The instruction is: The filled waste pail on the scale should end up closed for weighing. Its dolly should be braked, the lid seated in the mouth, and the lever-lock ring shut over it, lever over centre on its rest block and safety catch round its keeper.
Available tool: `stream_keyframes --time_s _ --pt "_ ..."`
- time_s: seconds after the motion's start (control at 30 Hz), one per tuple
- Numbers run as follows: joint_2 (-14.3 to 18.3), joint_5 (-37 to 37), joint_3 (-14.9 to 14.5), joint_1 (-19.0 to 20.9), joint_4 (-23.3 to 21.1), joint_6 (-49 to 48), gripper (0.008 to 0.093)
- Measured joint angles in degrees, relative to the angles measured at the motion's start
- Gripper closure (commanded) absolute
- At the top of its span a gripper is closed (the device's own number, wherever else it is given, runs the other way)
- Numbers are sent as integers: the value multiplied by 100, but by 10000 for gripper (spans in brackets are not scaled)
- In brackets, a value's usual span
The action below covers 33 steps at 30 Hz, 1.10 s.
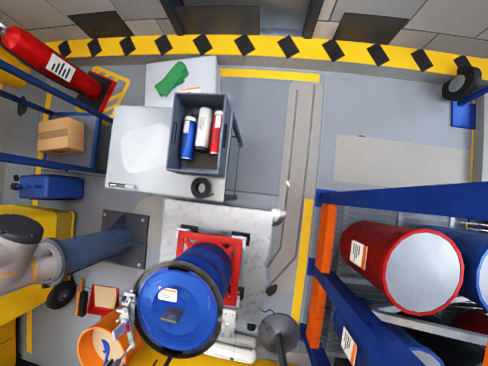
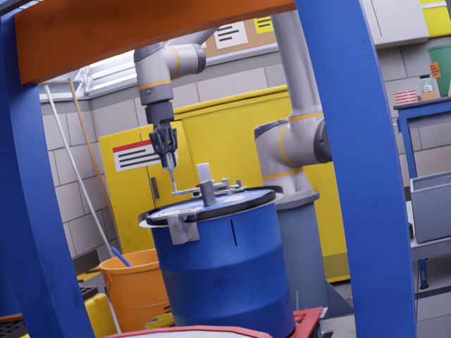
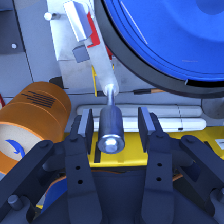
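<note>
My gripper point(image 3: 113, 129) point(image 2: 168, 165) is open and holds nothing; the upright steel knob point(image 3: 111, 129) at the end of the ring's lever point(image 3: 99, 60) point(image 2: 189, 190) stands loose between its fingers. The lever lies flat along the rim of the blue pail point(image 2: 227, 254) point(image 1: 177, 302), next to a small grey block point(image 3: 81, 53). A red tab point(image 3: 93, 30) shows beside the lever. The blue lid point(image 3: 174, 36) point(image 2: 218, 203) sits in the pail's mouth with the black ring point(image 3: 128, 64) around it. The pail stands on a red dolly point(image 1: 210, 260) on the scale plate. The catch and keeper I cannot make out.
A blue and orange rack point(image 2: 349, 163) frames the second side camera's view. An orange bucket point(image 2: 133, 287) point(image 3: 28, 120) stands close by the pail under the lever end. The arm's grey pedestal point(image 2: 302, 247) is behind the pail. A grey bin of cans point(image 1: 200, 132) sits on the table beyond.
</note>
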Motion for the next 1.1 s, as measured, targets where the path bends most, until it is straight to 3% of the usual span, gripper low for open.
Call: stream_keyframes --time_s 1.1 --pt "-229 0 -273 0 517 0 534"
